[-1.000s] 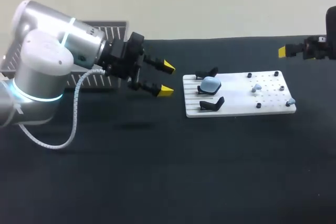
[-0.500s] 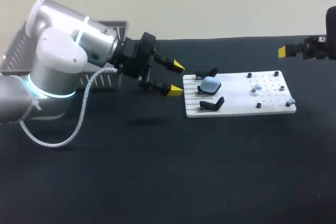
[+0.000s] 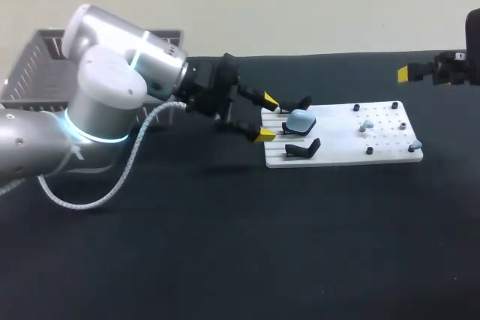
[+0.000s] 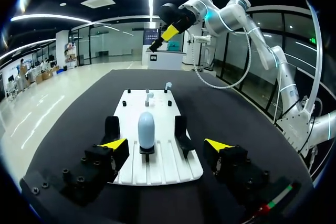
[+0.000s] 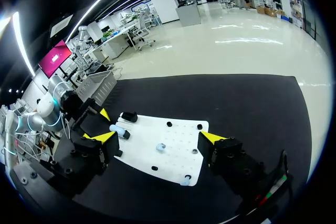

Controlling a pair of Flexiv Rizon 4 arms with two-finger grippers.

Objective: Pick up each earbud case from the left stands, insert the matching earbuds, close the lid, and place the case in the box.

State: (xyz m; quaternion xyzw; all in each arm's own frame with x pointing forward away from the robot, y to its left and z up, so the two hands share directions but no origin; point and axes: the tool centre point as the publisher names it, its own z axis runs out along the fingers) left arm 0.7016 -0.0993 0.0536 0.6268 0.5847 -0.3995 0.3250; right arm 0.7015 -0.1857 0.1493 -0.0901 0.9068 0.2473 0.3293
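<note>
Our left gripper [image 4: 165,144] stands wide open and holds nothing. Its two yellow tips straddle the near end of the white board [image 4: 157,169], one at each side of it. Straight ahead of the gripper, in line with the gap between the fingers and touching neither, the pale blue case [image 4: 146,128] sits upright on the middle one of three black stands [image 4: 181,132]. The other two are bare, one just ahead of each fingertip. Past the case, at the board's far end, two small earbuds [image 4: 149,96] lie among black pegs [image 4: 169,103]. The wire basket [image 3: 37,65] is behind our left arm, well apart from the gripper.

Our right gripper [image 5: 157,137] is also wide open and empty. It hangs over the table beyond the board's far end, well apart from the left gripper. The board lies ahead of it, between the lines of its fingers. The earbuds are the nearer things to it; the case lies beyond them, next to the left gripper's tips.
</note>
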